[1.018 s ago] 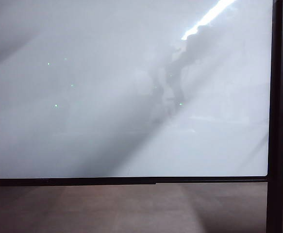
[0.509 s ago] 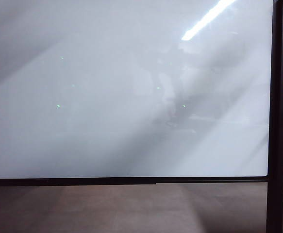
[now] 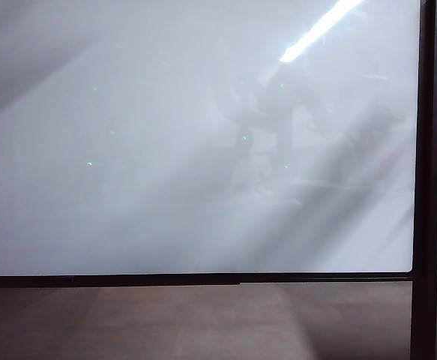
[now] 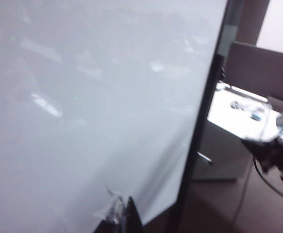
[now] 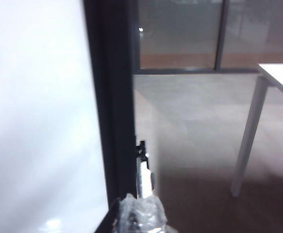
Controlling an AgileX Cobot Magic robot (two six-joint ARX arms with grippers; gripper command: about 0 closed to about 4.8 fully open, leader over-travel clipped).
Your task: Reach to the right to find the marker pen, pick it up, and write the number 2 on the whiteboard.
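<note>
Of both grippers, right (image 5: 140, 213) closed empty, left (image 4: 121, 216) unreadable, only the right crowds your whiteboard (image 3: 166, 112)'s right edge, risking frame post (image 5: 114, 97) collision.

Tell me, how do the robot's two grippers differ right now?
The left gripper points at the whiteboard; the right gripper points past the dark frame post toward the floor. The right gripper is shut; the left gripper's jaws cannot be read. Both show only their tips.
</note>
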